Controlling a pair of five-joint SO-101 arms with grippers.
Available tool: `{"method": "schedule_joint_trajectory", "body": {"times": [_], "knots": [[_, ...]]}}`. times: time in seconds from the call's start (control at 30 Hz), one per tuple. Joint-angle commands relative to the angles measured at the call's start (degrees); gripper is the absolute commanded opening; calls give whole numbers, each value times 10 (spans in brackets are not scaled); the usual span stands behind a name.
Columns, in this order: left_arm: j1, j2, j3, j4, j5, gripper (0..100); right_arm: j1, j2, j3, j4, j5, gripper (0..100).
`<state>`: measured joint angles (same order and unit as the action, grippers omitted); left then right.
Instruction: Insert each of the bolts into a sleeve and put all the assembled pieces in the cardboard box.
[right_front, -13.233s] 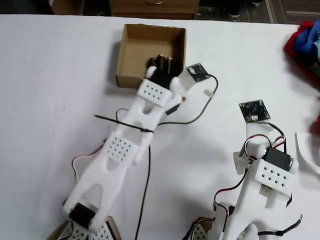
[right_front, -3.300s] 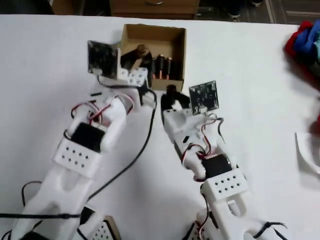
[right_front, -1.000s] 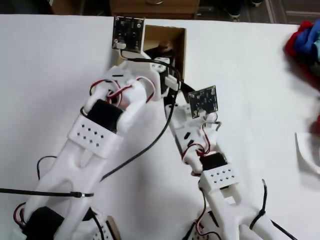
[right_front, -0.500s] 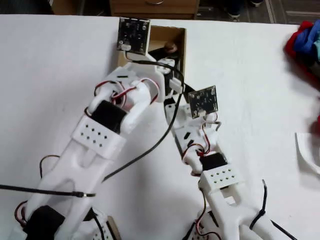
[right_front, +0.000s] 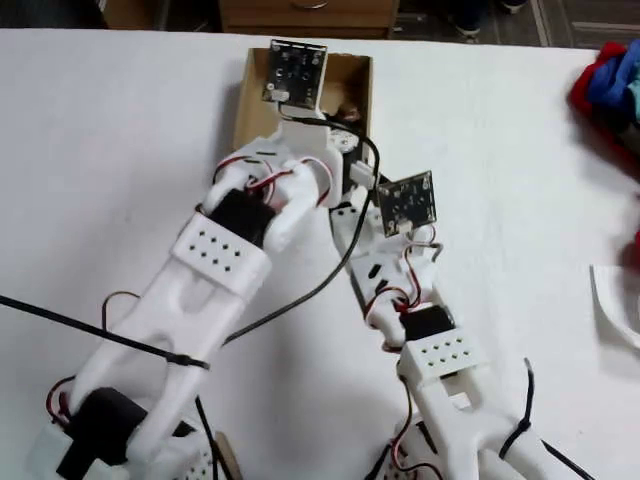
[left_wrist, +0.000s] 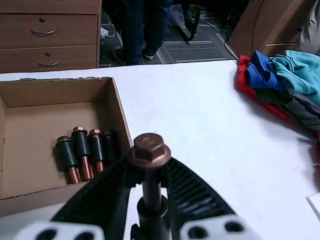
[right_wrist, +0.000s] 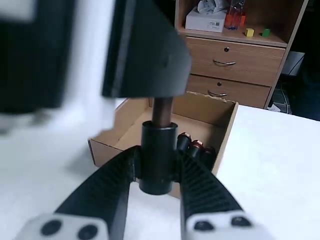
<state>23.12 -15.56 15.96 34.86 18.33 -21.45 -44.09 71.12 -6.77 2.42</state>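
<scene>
Left gripper (left_wrist: 149, 172) pinches copper bolt (left_wrist: 148, 146) just under hex head, shank pointing down.
Right gripper (right_wrist: 158, 167) is clamped round upright black sleeve (right_wrist: 158, 150), held just in front of cardboard box (left_wrist: 45, 92).
Step in hand, by my reading: mating; shank enters sleeve top, head well above it, not seated.
Next move calls for straight push along sleeve axis, one gripper releasing, other carrying piece over box wall.
Farther: finished pieces (left_wrist: 82, 152), three or four, lie side by side on box floor beside one wall.

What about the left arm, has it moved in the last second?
Yes. The left arm swung right across the cardboard box, toward its right wall.
</scene>
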Motion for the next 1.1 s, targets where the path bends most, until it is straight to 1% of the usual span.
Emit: {"method": "schedule_joint_trajectory", "body": {"times": [0.0, 0.07, 0.23, 0.47, 0.57, 0.7, 0.9, 1.0, 1.07], "knots": [[-2, -3, -10, 32, 2, 82, -3, -23, -33, 1, 4, 22], [-2, -4, -10, 48, 3, 120, -4, -20, -33, -1, 4, 22], [-2, -9, -18, 56, 0, 120, -4, -19, -33, -1, 5, 22], [-2, -75, -43, 105, -2, 120, -2, -19, -33, -1, 5, 22], [-1, -84, -41, 135, -26, 120, -2, -19, -33, -1, 5, 22], [-1, -89, -42, 162, -33, 120, -2, -19, -33, -1, 5, 22], [2, -90, -45, 167, -31, 120, -1, -19, -33, 0, 5, 22], [-15, -95, -57, 165, -34, 120, -1, -19, -31, 2, 6, 22], [-55, -103, -58, 164, -36, 120, 6, -18, -31, 20, 8, 22]]}}
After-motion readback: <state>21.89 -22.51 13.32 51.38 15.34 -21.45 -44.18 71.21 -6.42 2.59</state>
